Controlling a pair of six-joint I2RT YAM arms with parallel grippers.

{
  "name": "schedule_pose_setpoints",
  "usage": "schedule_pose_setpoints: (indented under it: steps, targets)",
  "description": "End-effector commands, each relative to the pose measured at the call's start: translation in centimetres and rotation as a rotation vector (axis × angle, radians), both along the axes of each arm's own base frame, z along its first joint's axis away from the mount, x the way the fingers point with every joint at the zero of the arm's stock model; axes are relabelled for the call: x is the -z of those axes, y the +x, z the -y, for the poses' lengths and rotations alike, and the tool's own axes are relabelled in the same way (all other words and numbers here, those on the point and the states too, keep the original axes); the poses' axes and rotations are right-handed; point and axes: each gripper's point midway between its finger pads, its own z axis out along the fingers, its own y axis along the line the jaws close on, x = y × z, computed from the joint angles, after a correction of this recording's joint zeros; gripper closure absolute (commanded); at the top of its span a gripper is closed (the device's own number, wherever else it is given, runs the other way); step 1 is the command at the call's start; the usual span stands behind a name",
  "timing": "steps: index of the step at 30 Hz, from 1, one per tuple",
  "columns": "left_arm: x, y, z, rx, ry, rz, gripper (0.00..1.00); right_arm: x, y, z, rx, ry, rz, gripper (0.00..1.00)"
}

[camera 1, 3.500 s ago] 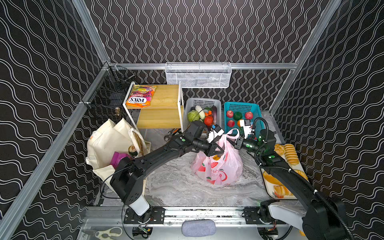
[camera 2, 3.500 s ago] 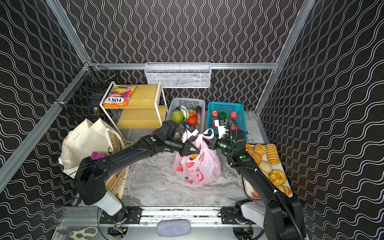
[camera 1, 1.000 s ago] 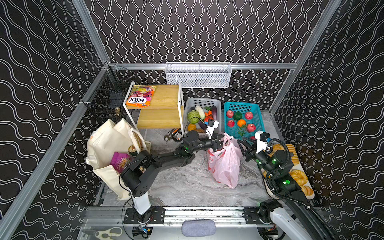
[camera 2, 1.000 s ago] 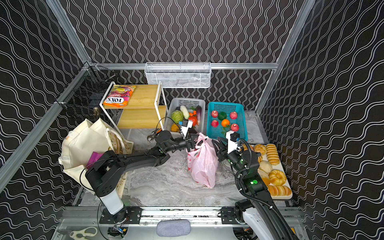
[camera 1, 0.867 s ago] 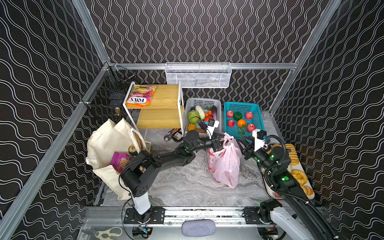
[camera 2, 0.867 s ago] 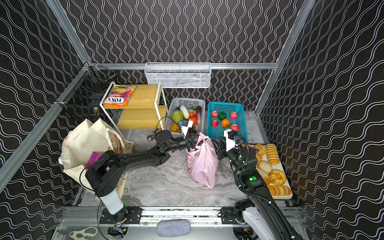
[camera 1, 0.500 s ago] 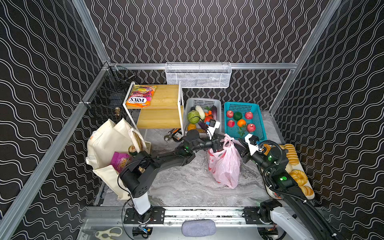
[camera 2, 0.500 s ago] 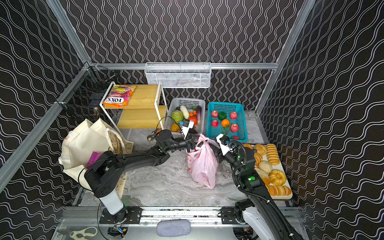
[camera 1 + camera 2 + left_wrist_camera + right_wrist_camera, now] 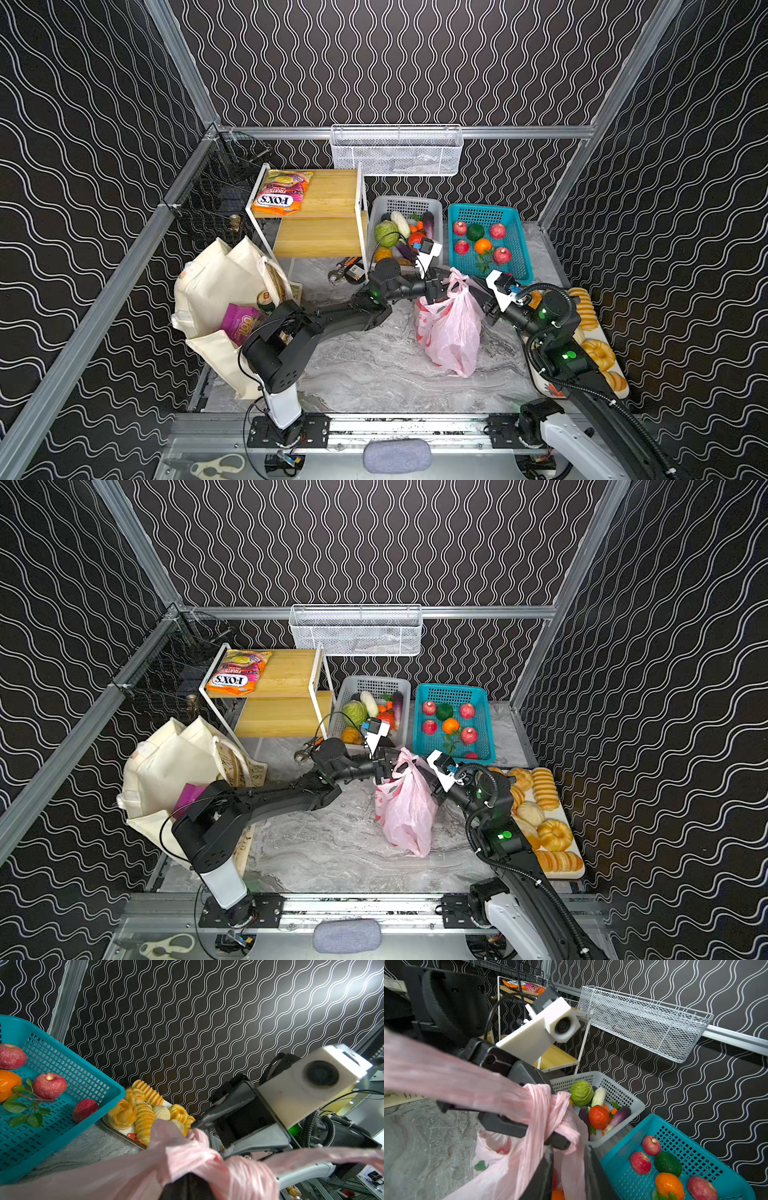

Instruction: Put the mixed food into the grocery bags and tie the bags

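The pink plastic grocery bag point(image 9: 451, 332) point(image 9: 405, 808) stands mid-table, its handles twisted together at the top. My left gripper point(image 9: 440, 291) point(image 9: 384, 769) point(image 9: 187, 1185) is shut on one handle, and the plastic wraps its fingers. From the other side my right gripper point(image 9: 478, 293) point(image 9: 426, 779) point(image 9: 569, 1169) reaches in. Its jaws stand narrowly apart around a hanging handle strip point(image 9: 575, 1159). An orange toy fruit point(image 9: 557, 1194) shows inside the bag. The cream tote point(image 9: 216, 282) point(image 9: 166, 754) sits at the left with a purple snack packet point(image 9: 241, 324) and a green can point(image 9: 264, 300) in it.
Behind the bag are a grey basket point(image 9: 405, 203) of vegetables and a teal basket point(image 9: 513, 249) of fruit. A bread tray point(image 9: 598, 349) lies under the right arm. A wooden shelf point(image 9: 328, 195) holds the FOX'S packet point(image 9: 282, 193). Pliers point(image 9: 345, 270) lie near the shelf.
My right gripper has moved left up to the bag's top, and its jaws, shut before, are now part open around the handle strip. The left gripper has kept its hold but moved up and back.
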Motion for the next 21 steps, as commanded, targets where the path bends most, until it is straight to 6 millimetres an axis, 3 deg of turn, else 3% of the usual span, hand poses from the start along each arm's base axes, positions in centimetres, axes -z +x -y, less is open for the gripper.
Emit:
schedule_pose_setpoints:
  steps: [1,6,12,21]
  targets:
    - [-1.1,-0.3,-0.2,0.008,-0.029,0.029,1.0,-0.3,0.1,0.1,0.008,-0.023,0.038,0.73]
    - [-1.0,-0.4,-0.1,0.013,-0.019,0.033,1.0,-0.7,0.6,0.5,0.043,-0.01,0.055,0.73]
    - [-1.0,-0.5,0.0,0.027,-0.019,0.036,1.0,-0.6,0.6,-0.1,0.009,0.002,0.036,0.81]
    - [-1.2,-0.9,0.3,0.059,-0.025,0.02,1.0,-1.0,0.4,-0.5,-0.022,0.036,0.028,0.82]
